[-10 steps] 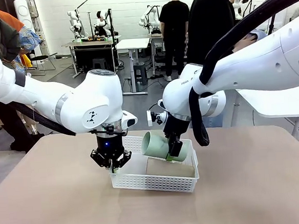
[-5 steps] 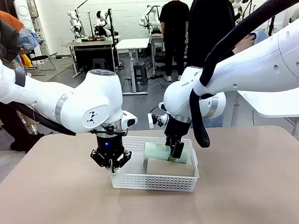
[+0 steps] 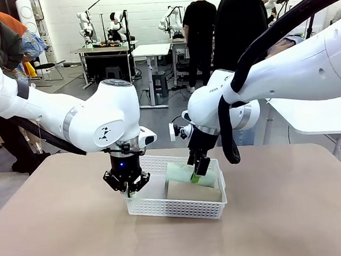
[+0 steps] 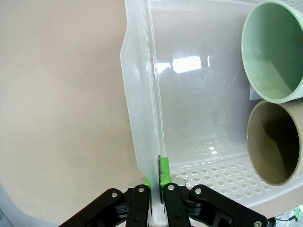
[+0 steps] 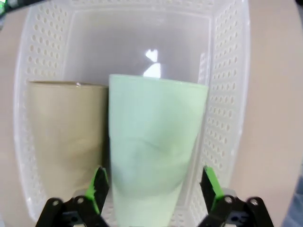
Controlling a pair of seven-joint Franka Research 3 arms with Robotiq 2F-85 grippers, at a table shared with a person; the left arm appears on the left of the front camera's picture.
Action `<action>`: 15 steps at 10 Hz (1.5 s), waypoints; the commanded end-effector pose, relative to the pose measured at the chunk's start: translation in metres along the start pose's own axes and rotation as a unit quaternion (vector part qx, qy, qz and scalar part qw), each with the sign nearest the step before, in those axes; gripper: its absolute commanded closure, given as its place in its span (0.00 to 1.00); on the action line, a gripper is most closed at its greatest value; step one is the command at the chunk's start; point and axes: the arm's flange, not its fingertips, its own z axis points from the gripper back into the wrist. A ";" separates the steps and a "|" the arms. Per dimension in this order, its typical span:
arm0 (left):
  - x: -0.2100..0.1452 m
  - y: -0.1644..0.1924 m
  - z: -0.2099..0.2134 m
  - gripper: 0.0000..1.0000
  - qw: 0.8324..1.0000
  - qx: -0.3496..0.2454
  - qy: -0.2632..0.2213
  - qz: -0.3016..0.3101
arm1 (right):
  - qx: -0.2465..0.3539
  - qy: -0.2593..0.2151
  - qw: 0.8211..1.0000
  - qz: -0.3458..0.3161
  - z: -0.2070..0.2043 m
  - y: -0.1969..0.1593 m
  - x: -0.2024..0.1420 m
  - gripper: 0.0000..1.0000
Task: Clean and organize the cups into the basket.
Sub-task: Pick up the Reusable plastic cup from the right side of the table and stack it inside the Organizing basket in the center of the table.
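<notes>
Basket (image 3: 176, 207): one. Mint green cup (image 5: 156, 132): one. Tan cup (image 5: 66, 127): one.

Small dark print (image 3: 213, 90) stands on the white wrist housing of the right arm. It seems to begin "FR" but is too small to read through. On the rounded joint of the left arm sits a black emblem (image 3: 105, 134), a mark rather than letters.

I read the mint green cup (image 5: 156, 142) as pale and plain, the tan cup (image 5: 66, 137) matte brown. The basket (image 3: 176, 206) is white, its walls dotted with lattice holes. Worktop (image 3: 60, 229) beige. Left end effector (image 4: 155, 176) and right end effector (image 5: 154, 175): black, green pads (image 5: 208, 182).
</notes>
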 end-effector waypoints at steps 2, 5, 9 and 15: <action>-0.002 0.000 0.000 1.00 1.000 0.002 -0.001 0.000 | -0.049 -0.027 0.998 0.011 0.086 0.102 -0.030 0.00; -0.002 0.000 0.000 1.00 1.000 0.002 -0.001 0.000 | -0.007 -0.086 0.995 -0.058 0.121 0.153 -0.098 0.00; -0.002 0.000 0.000 1.00 1.000 0.002 -0.001 0.000 | 0.006 -0.170 0.983 -0.075 0.129 0.175 -0.197 0.00; -0.002 0.000 0.000 1.00 1.000 0.002 -0.001 0.000 | 0.004 -0.161 0.983 -0.092 0.133 0.175 -0.219 0.00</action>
